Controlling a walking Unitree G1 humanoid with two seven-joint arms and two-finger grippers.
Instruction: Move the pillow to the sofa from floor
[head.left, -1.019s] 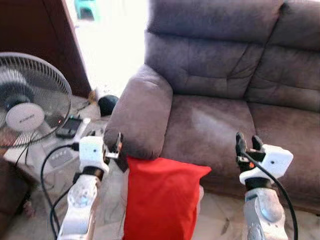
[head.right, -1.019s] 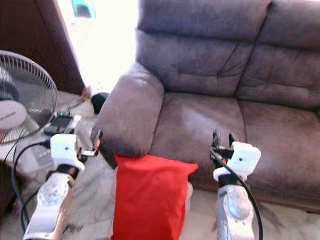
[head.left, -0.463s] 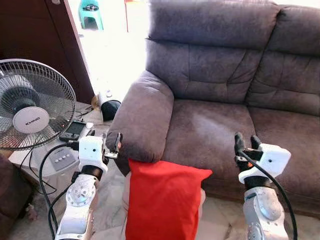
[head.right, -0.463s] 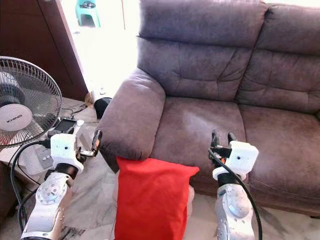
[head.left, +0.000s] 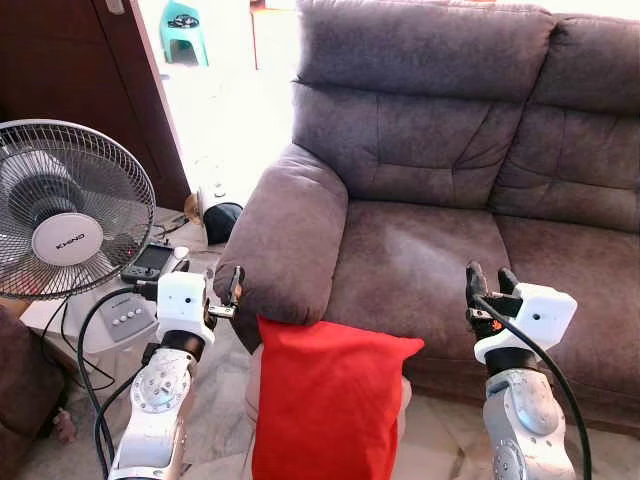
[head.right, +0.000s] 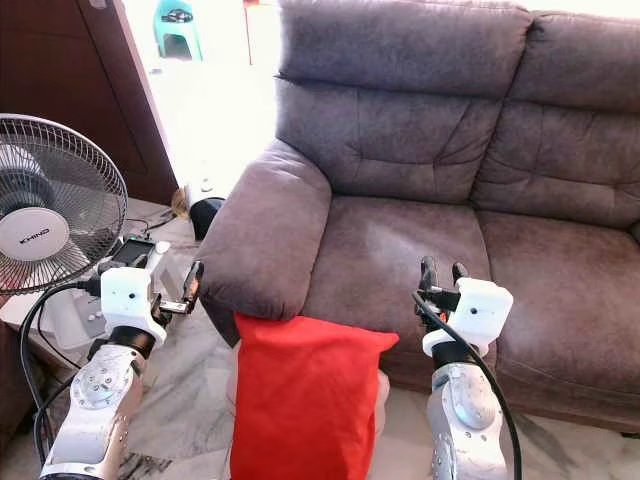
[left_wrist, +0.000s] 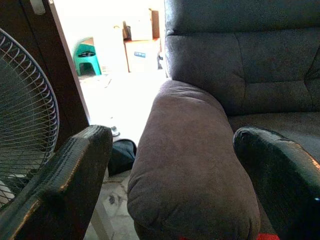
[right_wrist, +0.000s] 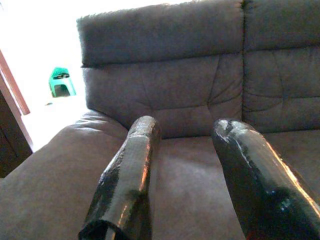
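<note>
A: Head views first. What differs from a second ago?

B: Mostly the camera. The whole scene has slid down and steadied, so more of the doorway and the green stool (head.left: 184, 25) at 11 o'clock shows. The things themselves have not moved. The red pillow (head.left: 325, 400) stands on the floor at 6 o'clock, leaning against the front of the sofa (head.left: 420, 250) just under its armrest (head.left: 285, 235).

A: And the arms?

B: Both are raised either side of the pillow, as before. The left gripper (head.left: 228, 296) sits at 8 o'clock beside the armrest, the right gripper (head.left: 487, 285) at 4 o'clock over the seat edge. Neither touches the pillow. A fan (head.left: 70, 210) stands at 9 o'clock.

A: Left wrist view?

B: Its fingers (left_wrist: 65, 185) are spread wide, nothing between them, the armrest straight ahead and a sliver of red at the lower edge.

A: Right wrist view?

B: The fingers (right_wrist: 132, 175) are parted and empty, pointing at the sofa back.

A: So for the task?

B: I judge nothing has been gained yet: the pillow is ungrasped, and the robot seems to be settling its stance before reaching down.
</note>
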